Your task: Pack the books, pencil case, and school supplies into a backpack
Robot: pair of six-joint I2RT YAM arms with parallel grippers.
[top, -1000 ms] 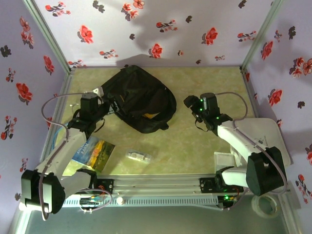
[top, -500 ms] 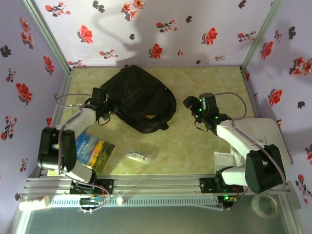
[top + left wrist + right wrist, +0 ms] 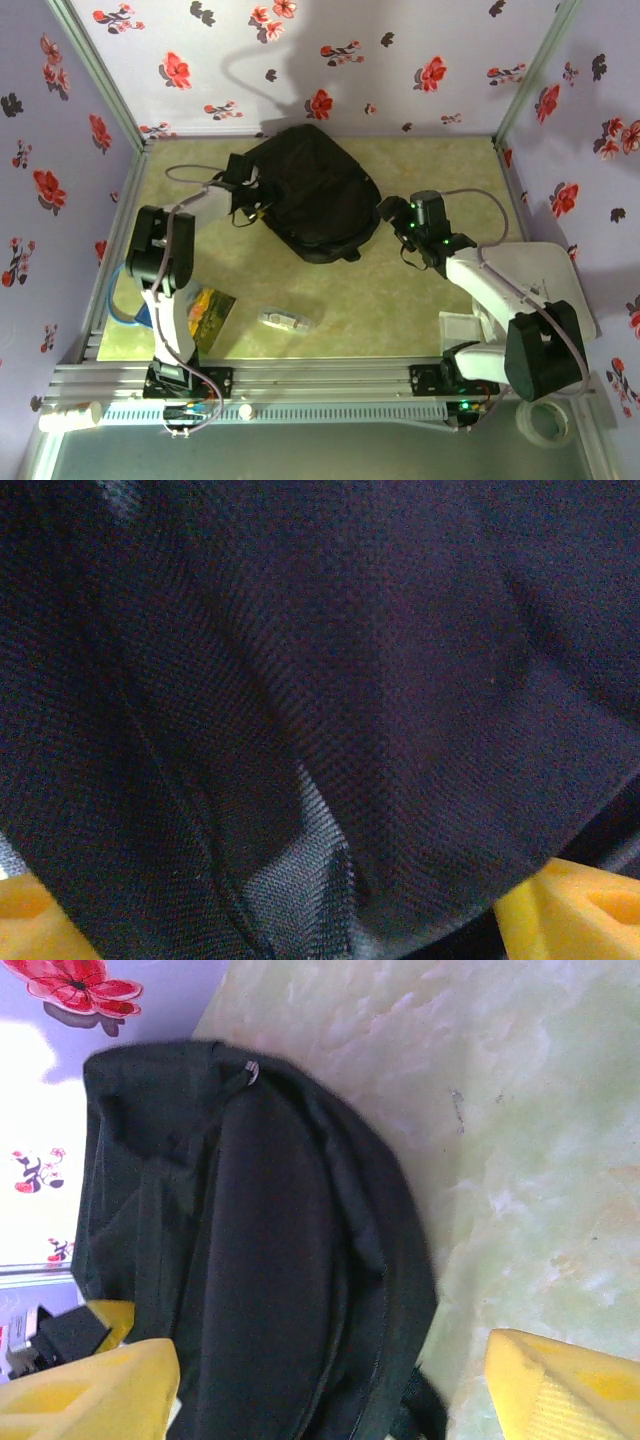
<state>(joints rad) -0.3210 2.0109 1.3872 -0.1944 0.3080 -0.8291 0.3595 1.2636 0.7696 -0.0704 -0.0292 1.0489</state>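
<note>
Left claw (image 3: 246,186) wide, backpack (image 3: 322,192) fabric bunched between jaws; right claw (image 3: 325,1385) wide, empty, backpack just ahead. Risk: fabric snags left claw, bag drags, opening collapses.

Softly lit from above in the overhead view, slightly hazy; broad grey shadows on the flowered wall (image 3: 300,60) at upper centre. Dim and murky at the left wrist — too close to the black backpack (image 3: 380,680), blurred toward the corners. Blown out to white at the left edge of the right wrist view — elsewhere bright.
</note>
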